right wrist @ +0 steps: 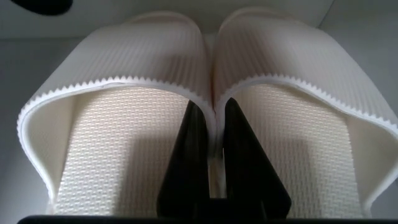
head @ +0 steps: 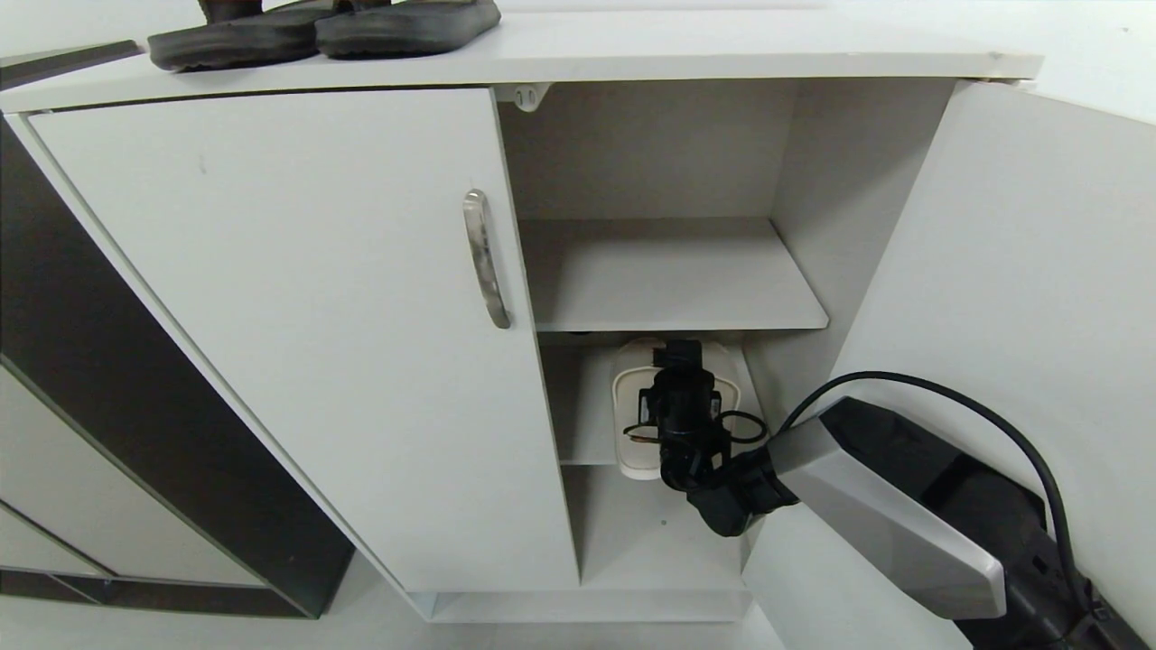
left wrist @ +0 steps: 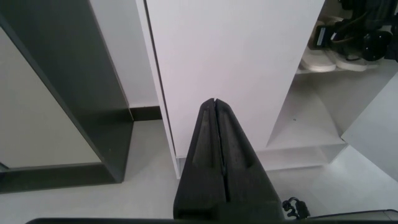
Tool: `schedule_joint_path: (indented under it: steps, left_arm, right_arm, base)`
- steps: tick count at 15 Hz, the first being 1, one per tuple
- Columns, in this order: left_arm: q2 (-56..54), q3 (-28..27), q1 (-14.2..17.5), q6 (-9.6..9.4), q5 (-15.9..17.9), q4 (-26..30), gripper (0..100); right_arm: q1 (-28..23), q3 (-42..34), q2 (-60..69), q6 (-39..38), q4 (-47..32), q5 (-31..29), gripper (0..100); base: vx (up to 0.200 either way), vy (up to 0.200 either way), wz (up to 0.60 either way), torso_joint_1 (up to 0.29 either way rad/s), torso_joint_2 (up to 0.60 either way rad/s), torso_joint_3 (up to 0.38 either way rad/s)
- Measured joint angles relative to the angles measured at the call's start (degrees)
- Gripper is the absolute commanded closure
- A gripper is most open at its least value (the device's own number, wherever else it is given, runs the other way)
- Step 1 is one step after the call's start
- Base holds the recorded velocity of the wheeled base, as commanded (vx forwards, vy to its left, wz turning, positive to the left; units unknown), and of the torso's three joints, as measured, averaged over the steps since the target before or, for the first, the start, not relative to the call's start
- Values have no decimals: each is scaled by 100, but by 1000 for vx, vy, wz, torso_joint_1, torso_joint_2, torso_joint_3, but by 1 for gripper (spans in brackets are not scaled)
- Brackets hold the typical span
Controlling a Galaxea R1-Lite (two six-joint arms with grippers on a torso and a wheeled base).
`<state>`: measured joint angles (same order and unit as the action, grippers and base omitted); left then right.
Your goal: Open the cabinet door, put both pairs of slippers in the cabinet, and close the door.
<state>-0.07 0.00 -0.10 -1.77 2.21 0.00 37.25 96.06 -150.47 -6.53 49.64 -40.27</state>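
The white cabinet (head: 722, 63) has its right door (head: 1011, 271) swung open and its left door (head: 298, 316) closed. A pair of white slippers (head: 630, 406) lies on the lower shelf inside. My right gripper (right wrist: 214, 149) is shut on the slippers' two touching inner walls, one finger inside each slipper. The left wrist view catches the same white slippers (left wrist: 323, 59) under the right gripper (left wrist: 360, 37). A black pair of slippers (head: 316, 32) rests on the cabinet top at the left. My left gripper (left wrist: 214, 106) hangs shut and empty in front of the closed door, above the floor.
The upper shelf (head: 668, 280) and the bottom compartment (head: 650, 533) hold nothing. A metal handle (head: 485, 257) runs down the closed door's right edge. A dark panel (head: 108, 379) stands to the cabinet's left.
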Motion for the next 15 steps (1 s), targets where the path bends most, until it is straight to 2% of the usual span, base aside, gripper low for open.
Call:
schedule_joint_path:
  steps: [3,4,8,12,15]
  left_arm:
    - [0,0,2,0,0,0,100]
    - [0,0,2,0,-2,0,100]
    - [0,0,0,0,0,0,100]
    - [0,0,2,-4,0,0,100]
    - [0,0,0,-4,0,0,100]
  right_arm:
    - [-7,0,-50,-4,-2,1,100]
    - [-10,0,-57,-6,1,0,0]
    - [34,-434,63,35,179,-7,0]
    - [301,-1635,689,88,669,-7,0]
    - [631,-2884,1303,95,1079,45,0]
  base:
    - [0,0,0,0,0,0]
    - [0,0,0,0,0,0]
    - [0,0,0,0,0,0]
    - [0,0,0,0,0,0]
    - [0,0,0,0,0,0]
